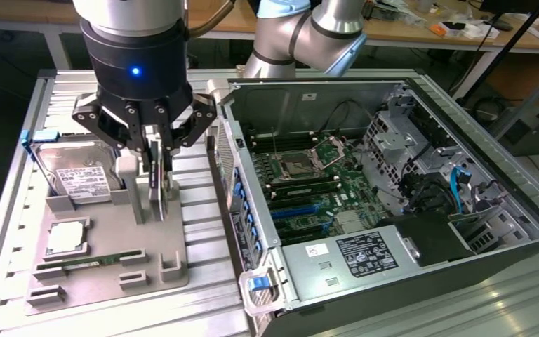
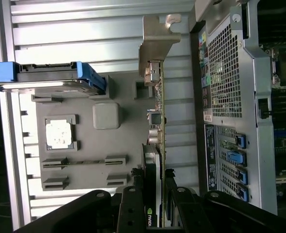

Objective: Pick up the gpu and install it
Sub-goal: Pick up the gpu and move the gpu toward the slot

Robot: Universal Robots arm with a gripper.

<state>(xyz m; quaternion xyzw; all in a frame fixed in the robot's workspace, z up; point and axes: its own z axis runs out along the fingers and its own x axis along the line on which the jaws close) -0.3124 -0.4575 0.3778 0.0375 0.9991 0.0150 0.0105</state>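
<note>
Gripper (image 2: 152, 191): jaws narrow, clamped on both faces of the gpu (image 2: 158, 114)
Where the gpu is: upright, edge-on, over the grey tray (image 1: 162, 239)
On tray: hard drive (image 1: 78, 172), CPU (image 1: 67, 237), memory stick (image 1: 92, 261)
Beside tray: open computer case (image 1: 494, 232), both on the worktop (image 1: 213, 298)

- Even, cool light falls from above; the ribbed metal table (image 1: 204, 281) shows pale grey, with only soft shadows on it.
- In the wrist view the same ribs are washed almost white by glare.
- The processor chip (image 2: 59, 133) bleaches to a blank white patch.
- The gripper (image 2: 152, 204), close to the lens, is a near-black mass; the gpu (image 2: 157, 121) catches a dull sheen on its metal bracket.
- The computer case (image 1: 344, 161) is dimmer inside, with deep shadow toward the exterior view's right.
- A small blue lamp (image 1: 135, 71) glows on the gripper's body.
</note>
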